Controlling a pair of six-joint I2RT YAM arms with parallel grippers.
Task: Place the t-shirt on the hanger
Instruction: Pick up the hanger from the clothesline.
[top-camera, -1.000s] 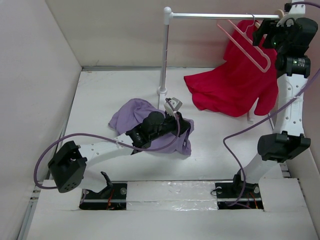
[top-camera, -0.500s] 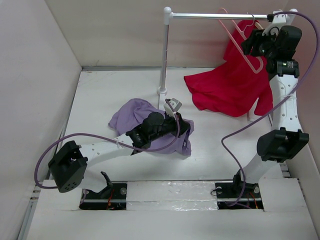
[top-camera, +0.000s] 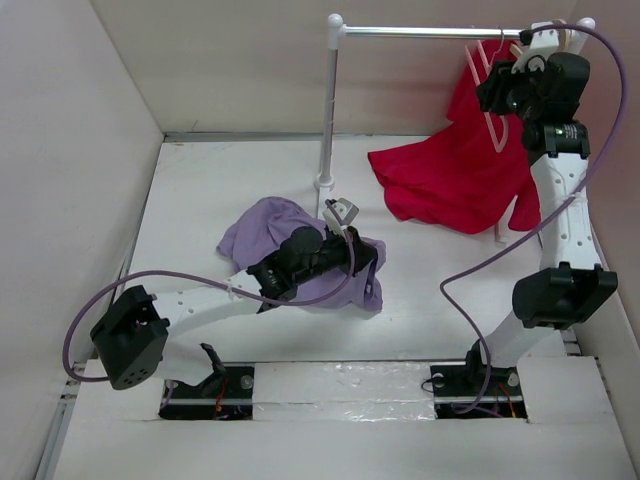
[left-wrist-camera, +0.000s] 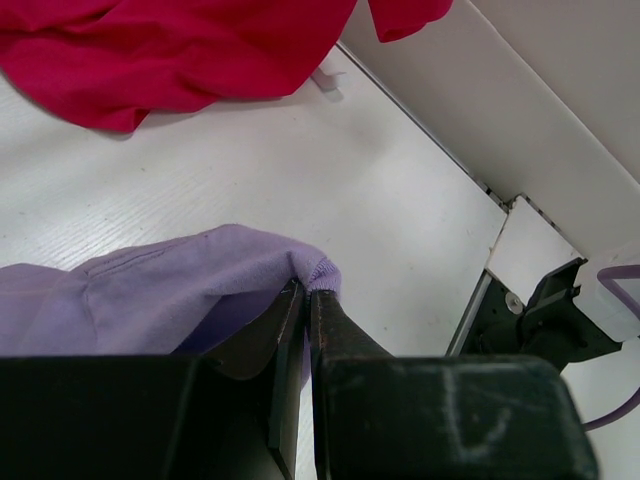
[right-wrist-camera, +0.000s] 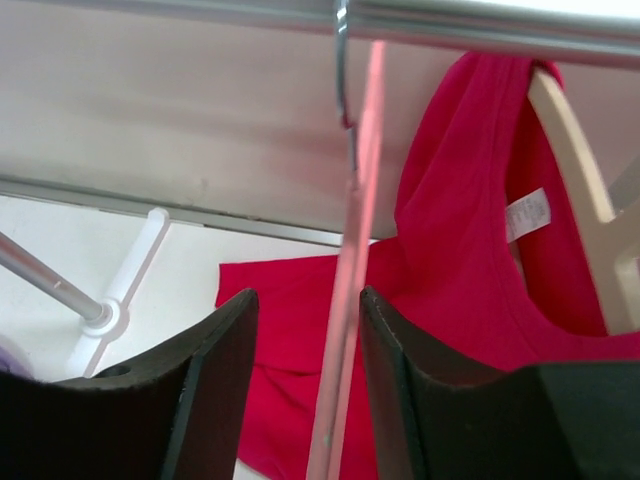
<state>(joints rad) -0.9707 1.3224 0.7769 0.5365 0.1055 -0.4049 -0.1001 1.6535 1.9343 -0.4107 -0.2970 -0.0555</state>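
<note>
The left gripper (left-wrist-camera: 307, 295) is pinching a folded edge of the t-shirt (left-wrist-camera: 140, 290), its jaws closed tight on the lavender fabric. The t-shirt is lying crumpled on the table (top-camera: 200, 180), near the foot of the rack post (top-camera: 328, 110). The right gripper (right-wrist-camera: 305, 300) is reaching up under the rail (right-wrist-camera: 480, 25). Its fingers (right-wrist-camera: 215, 380) are standing apart, with the hanger (right-wrist-camera: 345, 290) passing between them unclamped. The hanger is hanging from the rail by its silver hook. Beside it, a red shirt (right-wrist-camera: 450, 270) is hanging on a cream hanger (right-wrist-camera: 570, 160). The red shirt's white neck label (right-wrist-camera: 527, 213) is showing marks too small to read.
</note>
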